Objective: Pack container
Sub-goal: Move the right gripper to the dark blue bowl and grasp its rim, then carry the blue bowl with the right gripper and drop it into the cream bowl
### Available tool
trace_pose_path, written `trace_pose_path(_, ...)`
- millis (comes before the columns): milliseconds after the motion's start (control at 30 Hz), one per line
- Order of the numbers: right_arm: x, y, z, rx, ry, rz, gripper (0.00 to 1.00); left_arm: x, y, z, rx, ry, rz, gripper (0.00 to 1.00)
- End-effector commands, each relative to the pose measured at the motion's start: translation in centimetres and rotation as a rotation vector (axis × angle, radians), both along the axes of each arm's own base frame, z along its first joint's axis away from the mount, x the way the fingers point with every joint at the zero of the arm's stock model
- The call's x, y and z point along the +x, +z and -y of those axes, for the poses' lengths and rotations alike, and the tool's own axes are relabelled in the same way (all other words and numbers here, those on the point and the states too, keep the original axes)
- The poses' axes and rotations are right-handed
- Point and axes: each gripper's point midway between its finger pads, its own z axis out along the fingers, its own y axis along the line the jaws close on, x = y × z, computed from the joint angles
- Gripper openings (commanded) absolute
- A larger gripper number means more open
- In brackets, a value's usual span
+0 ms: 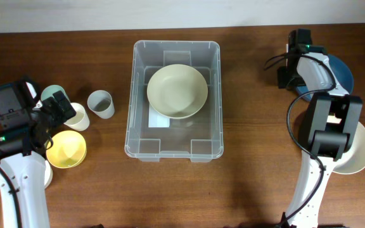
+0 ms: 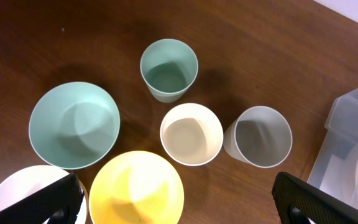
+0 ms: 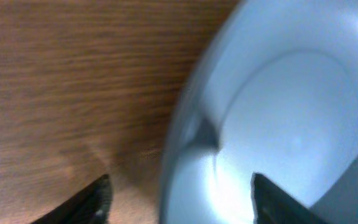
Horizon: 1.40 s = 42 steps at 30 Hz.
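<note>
Sitting right of left fingers [image 2: 319,202], container [image 1: 173,147]

Left arm [image 1: 21,183]: white link rises from the near-left table edge, black wrist bent in toward centre; left gripper [image 2: 176,190] aims down at a slant, fingers [image 2: 55,199] spread wide, showing at the two lower corners of the wrist view. Right arm [image 1: 315,66]: folded, elbow at mid-right, forearm reaching toward the far right; right gripper [image 3: 182,199] aims down, jaws wide apart, tips blurred
</note>
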Motion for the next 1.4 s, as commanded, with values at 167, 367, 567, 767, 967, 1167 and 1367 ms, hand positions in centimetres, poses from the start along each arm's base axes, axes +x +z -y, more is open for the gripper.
trace_pose_path(167, -0.6, -2.5, 1.5, -0.014, -0.038, -0.032, 0.24, 0.3, 0.8, 0.0, -0.012, 0.005, 0.027, 1.0)
trace_pose_path(367, 0.8, -0.7, 0.6, -0.02, -0.018, 0.013, 0.04, 0.3, 0.8, 0.0, -0.012, 0.004, 0.027, 0.99)
trace_pose_path(567, 5.5, 11.2, -3.5, -0.037, 0.1, 0.248, 0.04, 0.3, 0.8, 0.0, -0.012, 0.005, 0.027, 0.99)
trace_pose_path(767, 5.7, 23.0, -14.7, 0.039, 0.435, 0.398, 0.04, 0.3, 0.8, 0.0, -0.012, 0.005, 0.027, 0.99)
trace_pose_path(967, 2.0, 25.5, -28.8, 0.177, 0.825, 0.391, 0.04, 0.3, 0.8, 0.0, -0.012, 0.005, 0.027, 0.99)
trace_pose_path(1167, -2.3, 23.6, -38.4, 0.205, 1.049, 0.31, 0.04, 0.3, 0.8, 0.0, -0.012, 0.004, 0.027, 0.99)
trace_pose_path(1367, -6.0, 19.9, -43.6, 0.215, 1.198, 0.191, 0.04, 0.3, 0.8, 0.0, -0.012, 0.005, 0.026, 0.99)
